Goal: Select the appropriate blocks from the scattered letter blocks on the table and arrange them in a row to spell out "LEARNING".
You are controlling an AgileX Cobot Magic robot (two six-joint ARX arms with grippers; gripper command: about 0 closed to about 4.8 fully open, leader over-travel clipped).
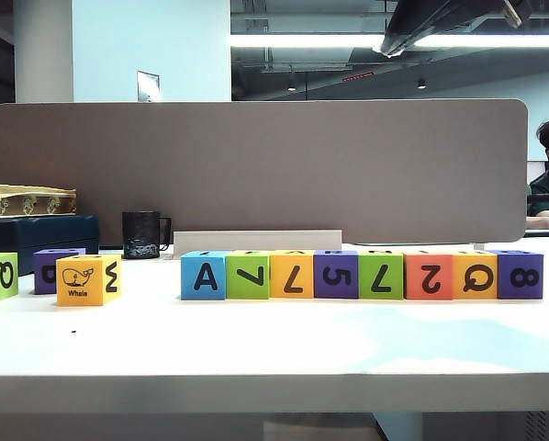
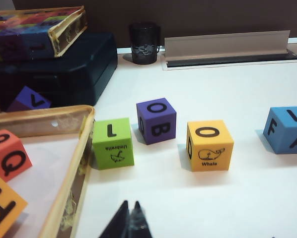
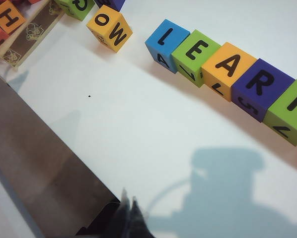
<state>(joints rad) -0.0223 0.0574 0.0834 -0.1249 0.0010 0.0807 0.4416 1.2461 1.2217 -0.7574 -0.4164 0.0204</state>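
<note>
Exterior view count: eight letter blocks (image 1: 362, 275) in one touching row at centre; three loose blocks (image 1: 88, 279) at left; one black mug (image 1: 143, 234); one grey partition panel (image 1: 256, 165); one white table (image 1: 274, 354). Two grippers: left gripper (image 2: 130, 210), right gripper (image 3: 128, 206).
</note>
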